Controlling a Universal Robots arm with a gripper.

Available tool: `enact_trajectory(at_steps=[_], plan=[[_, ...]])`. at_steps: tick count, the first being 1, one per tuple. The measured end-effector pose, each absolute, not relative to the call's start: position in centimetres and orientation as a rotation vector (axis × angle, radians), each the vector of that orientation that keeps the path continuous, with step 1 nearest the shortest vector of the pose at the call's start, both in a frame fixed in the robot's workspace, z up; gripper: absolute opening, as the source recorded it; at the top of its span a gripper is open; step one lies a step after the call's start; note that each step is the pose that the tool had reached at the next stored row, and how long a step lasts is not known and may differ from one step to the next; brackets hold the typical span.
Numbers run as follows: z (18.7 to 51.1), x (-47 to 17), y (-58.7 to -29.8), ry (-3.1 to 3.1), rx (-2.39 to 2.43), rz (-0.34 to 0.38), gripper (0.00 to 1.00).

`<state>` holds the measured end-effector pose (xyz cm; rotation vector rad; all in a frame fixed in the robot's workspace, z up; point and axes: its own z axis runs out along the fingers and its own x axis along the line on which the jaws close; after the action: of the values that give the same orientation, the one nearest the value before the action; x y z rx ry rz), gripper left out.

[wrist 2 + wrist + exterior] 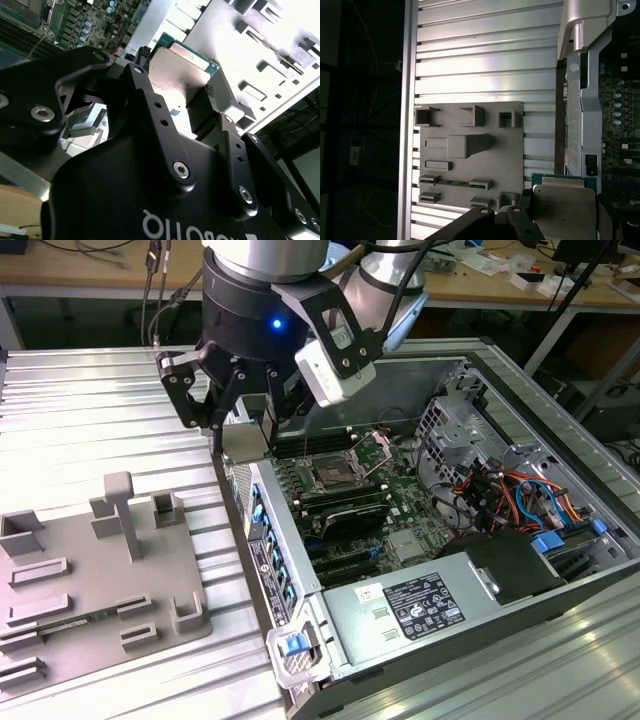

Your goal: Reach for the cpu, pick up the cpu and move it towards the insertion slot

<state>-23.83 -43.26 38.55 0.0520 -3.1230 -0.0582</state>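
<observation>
Above the left wall of the open computer case (300, 570), the gripper (243, 430) is clenching the cpu (181, 64) flat between its fingertips (210, 90), carrying it level, short of the insertion slot (335, 476) on the motherboard (400, 510), clear of the grey fixture tray (470, 150).

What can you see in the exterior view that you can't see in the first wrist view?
The exterior view alone shows the square metal-framed insertion slot with its dark centre on the green motherboard, and the bundle of red and blue cables. The first wrist view alone gives a close look at the cpu's silvery flat top. Both show the grey plastic fixture tray on the ribbed metal table, and the black gripper holding the cpu.
</observation>
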Motion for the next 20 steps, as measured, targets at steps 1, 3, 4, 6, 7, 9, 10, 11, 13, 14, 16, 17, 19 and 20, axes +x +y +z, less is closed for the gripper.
enact_trajectory(at_steps=[1,3,4,6,7,9,10,11,13,14,16,17,19,20], plan=[[38.6,-23.8,-43.3,-3.123,0.052,-0.058,0.55],[38.6,-23.5,-43.3,-3.123,0.052,-0.058,0.55],[38.6,-23.3,-43.3,-3.123,0.052,-0.058,0.55],[38.5,-23.0,-43.3,-3.123,0.051,-0.058,0.55],[38.5,-22.9,-43.3,-3.123,0.051,-0.058,0.55],[38.4,-22.5,-43.2,-3.125,0.051,-0.058,0.55],[38.4,-22.2,-43.2,-3.125,0.051,-0.058,0.55],[38.3,-21.8,-43.2,-3.125,0.051,-0.058,0.55],[38.2,-21.1,-43.1,-3.126,0.051,-0.058,0.55],[38.1,-20.9,-43.1,-3.126,0.051,-0.058,0.55],[37.9,-20.4,-43.1,-3.126,0.051,-0.058,0.55],[37.8,-19.9,-43.1,-3.126,0.051,-0.058,0.55],[37.7,-18.9,-43.1,-3.126,0.05,-0.059,0.55],[37.6,-18.3,-43.1,-3.126,0.051,-0.059,0.55]])
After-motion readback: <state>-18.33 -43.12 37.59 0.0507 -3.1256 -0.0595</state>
